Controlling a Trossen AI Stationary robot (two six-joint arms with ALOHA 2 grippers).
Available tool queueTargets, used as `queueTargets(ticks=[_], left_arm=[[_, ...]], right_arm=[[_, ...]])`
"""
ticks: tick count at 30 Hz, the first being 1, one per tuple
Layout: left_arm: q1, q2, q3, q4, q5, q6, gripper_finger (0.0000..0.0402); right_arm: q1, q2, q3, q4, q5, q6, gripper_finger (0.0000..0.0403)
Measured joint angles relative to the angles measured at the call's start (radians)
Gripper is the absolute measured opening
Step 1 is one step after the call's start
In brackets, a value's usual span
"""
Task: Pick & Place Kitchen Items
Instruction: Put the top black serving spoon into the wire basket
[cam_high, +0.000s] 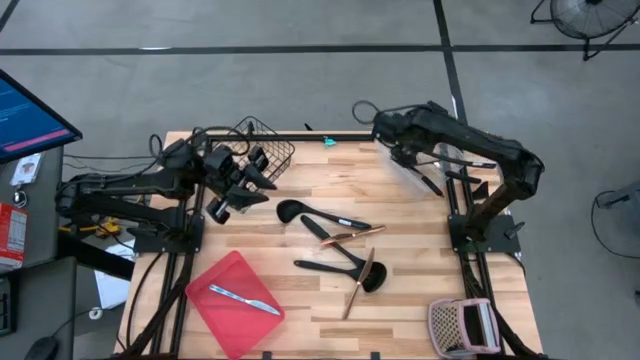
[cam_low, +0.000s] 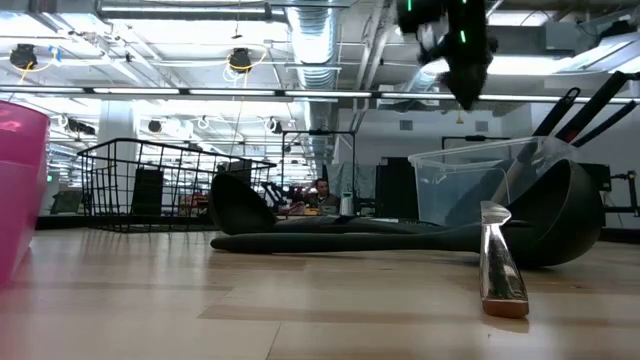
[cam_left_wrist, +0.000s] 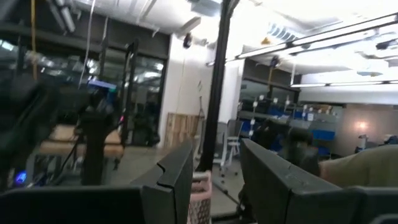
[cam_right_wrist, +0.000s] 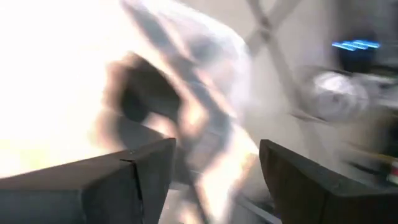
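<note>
Several black utensils lie in the table's middle: a ladle (cam_high: 293, 211), a spatula (cam_high: 330, 266) and a spoon (cam_high: 371, 277), with copper-coloured cutlery (cam_high: 358, 234) across them. They also show in the low view (cam_low: 400, 238). A silver knife (cam_high: 245, 299) lies on the red tray (cam_high: 215, 310). Black utensils (cam_high: 432, 184) stand in a clear bin (cam_low: 470, 185) at the far right. My left gripper (cam_high: 262, 181) is open and empty beside the wire basket (cam_high: 268, 148), off the table. My right gripper (cam_high: 400, 152) is open and empty above the clear bin.
The black wire basket stands at the far left of the table (cam_low: 150, 185). A pink and white slotted item (cam_high: 462, 325) lies at the near right corner. A pink object (cam_low: 20, 180) stands close at the low view's left edge.
</note>
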Motion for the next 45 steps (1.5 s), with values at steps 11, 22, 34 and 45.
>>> queueTargets(ticks=[11, 22, 34, 45], left_arm=[[0.008, -0.128, 0.0, -0.14, 0.001, 0.014, 0.0117], [0.008, -0.38, 0.001, -0.248, -0.009, 0.039, 0.0117], [0.008, -0.423, 0.0, -0.382, -0.042, 0.053, 0.0117], [0.008, -0.425, 0.0, -0.383, -0.042, 0.071, 0.0117]], right_arm=[[0.332, -0.015, 0.169, 0.162, -0.382, 0.119, 0.0228], [0.499, 0.214, 0.141, 0.37, -0.387, 0.086, 0.0228], [0.439, 0.463, 0.141, 0.386, -0.568, 0.022, 0.0228], [0.393, 0.603, 0.141, 0.415, -0.619, -0.037, 0.0216]])
